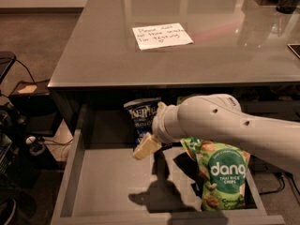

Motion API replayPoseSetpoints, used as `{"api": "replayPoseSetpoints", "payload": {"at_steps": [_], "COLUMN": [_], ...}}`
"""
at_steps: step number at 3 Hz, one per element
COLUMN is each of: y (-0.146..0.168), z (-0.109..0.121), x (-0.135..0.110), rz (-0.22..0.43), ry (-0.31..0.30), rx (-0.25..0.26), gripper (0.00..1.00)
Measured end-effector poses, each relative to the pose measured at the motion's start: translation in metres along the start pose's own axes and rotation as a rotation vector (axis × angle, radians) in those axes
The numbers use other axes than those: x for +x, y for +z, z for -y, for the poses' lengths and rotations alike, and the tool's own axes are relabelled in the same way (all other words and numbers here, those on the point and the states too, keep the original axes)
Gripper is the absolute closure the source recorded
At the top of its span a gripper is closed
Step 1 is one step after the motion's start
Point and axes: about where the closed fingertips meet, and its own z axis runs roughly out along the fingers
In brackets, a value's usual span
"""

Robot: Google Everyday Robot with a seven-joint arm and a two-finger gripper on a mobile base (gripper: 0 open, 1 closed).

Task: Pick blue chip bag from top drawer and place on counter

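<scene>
A: Since the blue chip bag (140,116) stands at the back of the top drawer (108,182), leaning on the rear wall under the lip of the bench (93,55), which step is the robot on?

B: The reach, by the look of it. The tool (146,147) hangs low in the drawer, just beside the bag's lower right corner. Whether it touches the bag cannot be told, though it is wide open, because the thick white arm (225,125) hides most of it. Nothing appears lifted.

A: And the next move?

B: Probably closing on the bag, then lifting it clear of the bench's overhanging edge before setting it on top. The green bag (222,177) lies close on the right, partly under the arm, so the tool would do well to keep left of it.

A: How would the things handle?

B: The blue bag is crinkly foil, puffed and soft. It should give under a pinch, and it may slip. The drawer floor is flat matte grey with low walls. The bench top is smooth and glossy, catching reflections, with a white paper note (161,35) lying flat on it.
</scene>
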Motion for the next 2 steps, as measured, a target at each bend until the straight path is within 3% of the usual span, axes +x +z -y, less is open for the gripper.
{"api": "replayPoseSetpoints", "payload": {"at_steps": [2], "y": [0.026], "z": [0.029], "x": [-0.005], "rz": [0.042], "ry": [0.024], "rx": [0.067], "gripper": [0.0]}}
